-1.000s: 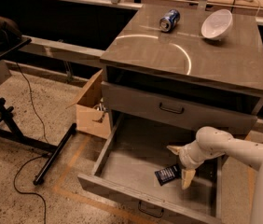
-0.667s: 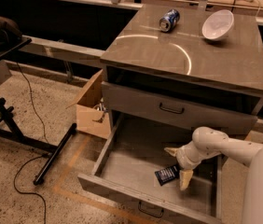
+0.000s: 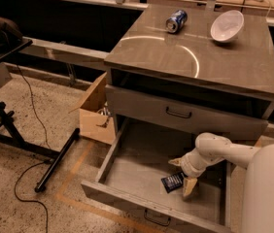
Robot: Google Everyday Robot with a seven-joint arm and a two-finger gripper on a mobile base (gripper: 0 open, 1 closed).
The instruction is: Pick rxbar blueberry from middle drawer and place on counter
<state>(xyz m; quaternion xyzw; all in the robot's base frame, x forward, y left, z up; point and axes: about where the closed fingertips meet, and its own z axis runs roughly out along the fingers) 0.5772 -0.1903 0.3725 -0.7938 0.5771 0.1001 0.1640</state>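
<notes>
Shows little change from a second ago: gripper (image 3: 183,174) a touch lower inside the open middle drawer (image 3: 127,200), rxbar blueberry (image 3: 171,181) unmoved on the grey drawer floor. Finds a white arm reaching in from the right, wrist bent downward, fingers (image 3: 190,187) spread wide, one pale tip above and behind the bar, the other just beside its right end, nothing held. Places the dark navy bar flat and slightly askew, towards the front right of the drawer floor, apart from the side walls. Higher up, shows a shut upper drawer (image 3: 185,114) with a dark handle, then the glossy counter (image 3: 224,67) carrying a blue soda can (image 3: 176,21) on its side and a white bowl (image 3: 227,25), both near the back edge. Reads as the grasp step, with lift and placement not yet done. Calls for staying spread until astride the bar's narrow width, sinking almost to the floor, closing gently against any skidding or crumpling of the flat wrapper, then rising straight up and outward, clear of the upper drawer's front, before swinging over to the counter, away from can and bowl. Carries two likely risks: a nudge of the bar off one tip, and a brush of the wrist against the drawer above
</notes>
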